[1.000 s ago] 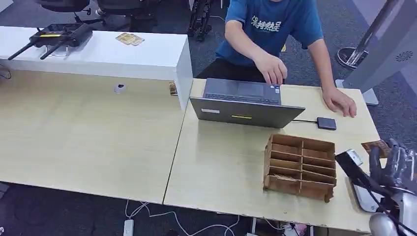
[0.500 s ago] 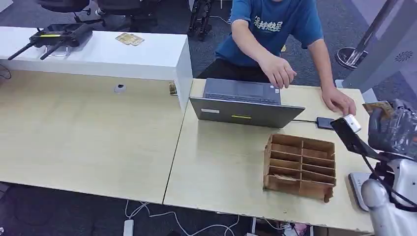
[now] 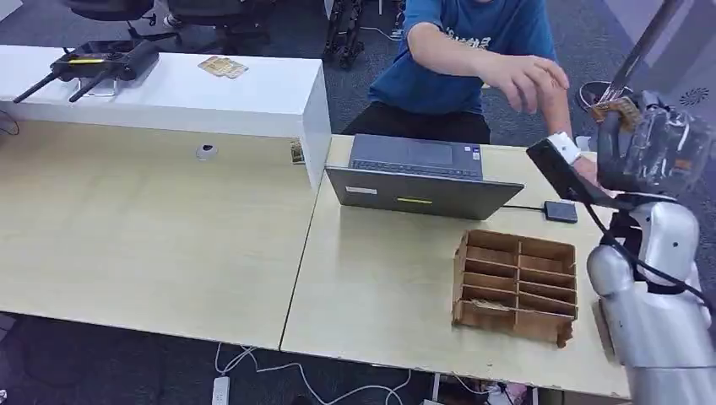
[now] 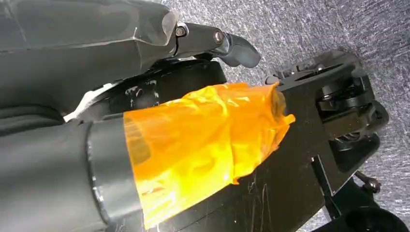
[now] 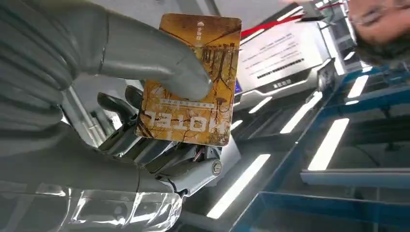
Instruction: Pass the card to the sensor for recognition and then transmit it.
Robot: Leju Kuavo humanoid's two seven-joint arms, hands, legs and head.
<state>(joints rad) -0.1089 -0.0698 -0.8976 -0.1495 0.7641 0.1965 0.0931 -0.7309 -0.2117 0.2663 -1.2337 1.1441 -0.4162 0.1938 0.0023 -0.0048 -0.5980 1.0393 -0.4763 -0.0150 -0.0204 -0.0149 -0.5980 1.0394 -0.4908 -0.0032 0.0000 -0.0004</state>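
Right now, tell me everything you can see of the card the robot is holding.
The card is a flat rectangle with rounded corners, printed in golden brown with a pale branching pattern and the word HOTEL in white, which reads upside down in the right wrist view. It looks like stiff plastic, unbent. The right hand pinches it, the thick grey thumb pressed on its printed face and the darker fingers behind. In the head view it is raised above the far right of the table, near a person's outstretched hand.
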